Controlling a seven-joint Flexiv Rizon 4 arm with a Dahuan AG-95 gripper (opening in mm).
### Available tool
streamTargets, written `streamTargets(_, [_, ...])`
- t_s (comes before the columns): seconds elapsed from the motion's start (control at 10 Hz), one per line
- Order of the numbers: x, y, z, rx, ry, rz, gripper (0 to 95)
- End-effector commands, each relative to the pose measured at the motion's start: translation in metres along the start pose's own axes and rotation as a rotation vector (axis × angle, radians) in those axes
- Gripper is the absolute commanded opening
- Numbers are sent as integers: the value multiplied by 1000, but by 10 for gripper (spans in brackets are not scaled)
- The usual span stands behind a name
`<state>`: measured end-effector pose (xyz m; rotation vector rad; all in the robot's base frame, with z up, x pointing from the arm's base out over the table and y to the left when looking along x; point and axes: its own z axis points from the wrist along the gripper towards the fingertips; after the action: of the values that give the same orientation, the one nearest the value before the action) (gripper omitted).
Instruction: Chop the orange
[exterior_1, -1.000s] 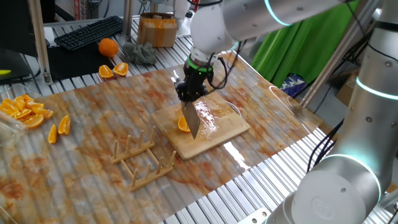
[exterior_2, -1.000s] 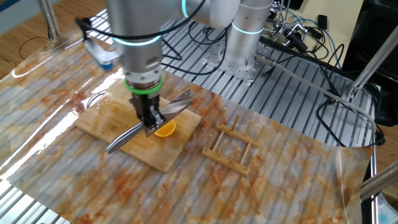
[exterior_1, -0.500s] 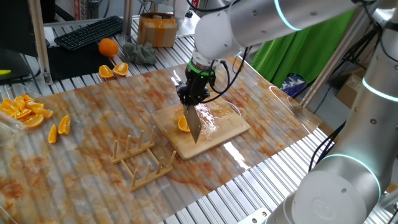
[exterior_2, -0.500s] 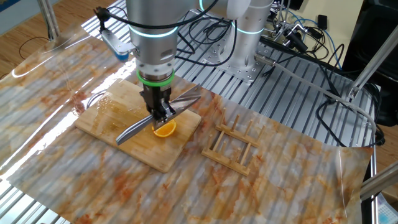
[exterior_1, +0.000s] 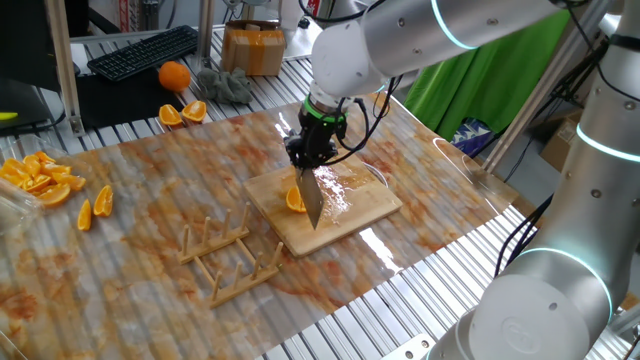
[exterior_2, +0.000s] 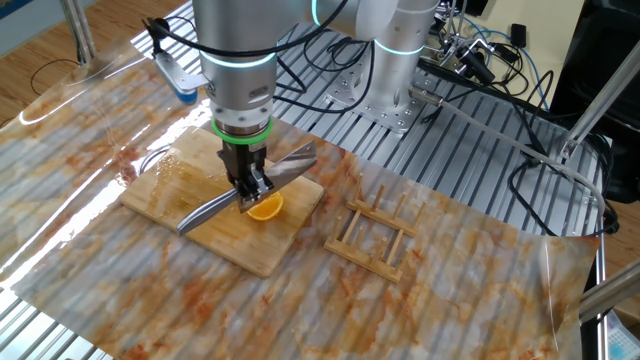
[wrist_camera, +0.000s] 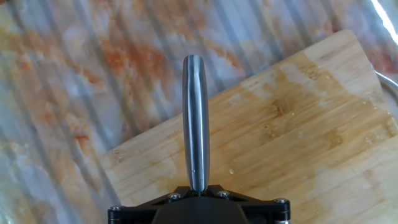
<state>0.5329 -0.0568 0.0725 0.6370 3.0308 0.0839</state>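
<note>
**One knife over one orange piece on the board**

There is one silver robot arm (exterior_1: 400, 40) here, and its black two-finger gripper (exterior_2: 248, 183) points down with the jaws clamped tight on the handle of a single all-steel knife (exterior_2: 215, 207). In the hand view only the rounded steel handle (wrist_camera: 195, 118) shows. The blade slants across the one pale wooden chopping board (exterior_2: 170, 195), which lies on the marbled orange-and-white sheet covering the bench (exterior_1: 150, 190).

The orange, a small crescent-shaped cut piece with glossy flesh (exterior_2: 265, 208), sits on that board just beside the blade; from the first fixed view it (exterior_1: 295, 200) shows right against the steel, though I can't tell whether the edge is actually in it.

Elsewhere I count one slatted wooden rack (exterior_1: 232, 258) near the board, one whole round orange (exterior_1: 174, 75) at the far side, two cut halves (exterior_1: 182, 113) near it, two loose wedges (exterior_1: 92, 208), and one heap of wedges (exterior_1: 38, 178) at the edge.
</note>
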Motion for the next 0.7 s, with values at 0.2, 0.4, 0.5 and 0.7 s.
streamTargets(0.2, [1, 0, 0, -1, 2, 11, 0])
streamTargets(0.4, [3, -1, 3, -3, -4, 17, 0])
streamTargets(0.5, [4, -1, 4, -2, -6, 16, 0])
streamTargets(0.7, [5, -1, 6, -3, -8, 18, 0])
